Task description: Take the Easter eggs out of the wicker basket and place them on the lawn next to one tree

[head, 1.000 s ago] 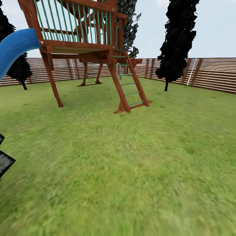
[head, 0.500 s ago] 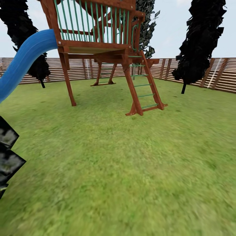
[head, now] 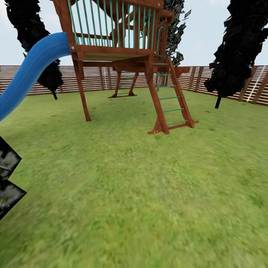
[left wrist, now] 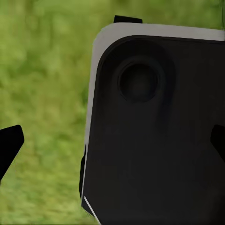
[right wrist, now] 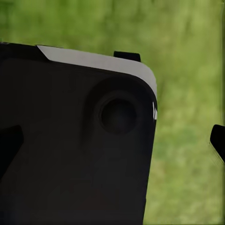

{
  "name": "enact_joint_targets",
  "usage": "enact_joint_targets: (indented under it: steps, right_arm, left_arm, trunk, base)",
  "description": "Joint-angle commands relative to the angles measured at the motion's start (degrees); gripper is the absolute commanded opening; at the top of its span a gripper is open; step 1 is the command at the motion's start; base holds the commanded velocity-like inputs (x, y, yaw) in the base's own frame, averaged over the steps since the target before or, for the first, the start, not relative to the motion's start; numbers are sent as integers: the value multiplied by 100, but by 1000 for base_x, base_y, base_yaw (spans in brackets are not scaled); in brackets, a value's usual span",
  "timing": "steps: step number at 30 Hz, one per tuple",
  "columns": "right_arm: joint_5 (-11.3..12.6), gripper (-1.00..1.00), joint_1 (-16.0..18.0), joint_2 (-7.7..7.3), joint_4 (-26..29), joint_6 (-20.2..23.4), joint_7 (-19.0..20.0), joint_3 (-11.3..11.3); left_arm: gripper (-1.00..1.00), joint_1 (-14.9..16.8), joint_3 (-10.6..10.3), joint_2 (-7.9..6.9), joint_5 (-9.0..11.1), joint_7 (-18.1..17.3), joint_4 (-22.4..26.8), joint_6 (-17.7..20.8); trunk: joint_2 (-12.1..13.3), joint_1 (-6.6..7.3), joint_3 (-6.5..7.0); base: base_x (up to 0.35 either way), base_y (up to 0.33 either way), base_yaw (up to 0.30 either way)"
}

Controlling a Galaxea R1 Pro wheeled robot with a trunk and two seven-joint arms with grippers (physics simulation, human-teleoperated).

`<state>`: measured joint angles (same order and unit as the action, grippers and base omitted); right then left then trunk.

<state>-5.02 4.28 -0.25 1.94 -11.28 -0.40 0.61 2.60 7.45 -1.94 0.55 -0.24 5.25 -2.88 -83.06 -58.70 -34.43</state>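
My head view looks across the lawn (head: 141, 193) to a red-brown wooden playset (head: 123, 56) with green railings, a green-runged ladder (head: 171, 100) and a blue slide (head: 29, 74) descending toward the view's left edge. Two all-black trees (head: 238, 48) stand at the back of the lawn, one at each upper corner of the view. Behind the playset rises dark blocky foliage with pale flecks (head: 175, 29); I cannot tell whether it belongs to a pale-trunked tree. A dark, grey-flecked blocky shape (head: 7, 182) intrudes at the left edge; I cannot identify it.

My wrist views add a close look at the grass. Each shows a black, grey-edged part of my own body: in the left wrist view (left wrist: 159, 136), in the right wrist view (right wrist: 75, 140). My left gripper (left wrist: 115, 140) shows two dark fingertips (left wrist: 9, 145) at opposite edges of its view, set wide apart with nothing between them. My right gripper (right wrist: 112, 140) shows one fingertip (right wrist: 218, 140) plainly; the other is lost against the dark body, so I cannot tell its opening.

The lawn from its near edge to the ladder foot is open grass. A brown horizontal-slat fence (head: 37, 78) closes the garden at its far edge.
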Motion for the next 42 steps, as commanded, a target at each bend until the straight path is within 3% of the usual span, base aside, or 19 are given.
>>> enact_joint_targets:
  steps: [1,9,27,42]
  right_arm:
    - [-52,100,4,-1,-6,-15,-4,0]
    - [-52,100,2,-1,-5,-15,-4,1]
    - [-52,100,2,-1,-7,-15,-4,0]
    - [-52,100,6,7,-10,-15,-4,0]
  left_arm:
    - [100,4,28,1,4,-3,-7,-19]
    - [100,4,28,3,0,-3,-7,-19]
    - [100,4,28,2,-3,-3,-7,-19]
    - [100,5,28,1,-3,-3,-7,-19]
  trunk:
    - [-2,-3,-5]
    - [-2,-3,-5]
    - [-2,-3,-5]
    - [-2,-3,-5]
  base:
    - [324,0,95]
    - [324,0,233]
    - [324,0,19]
    - [324,0,267]
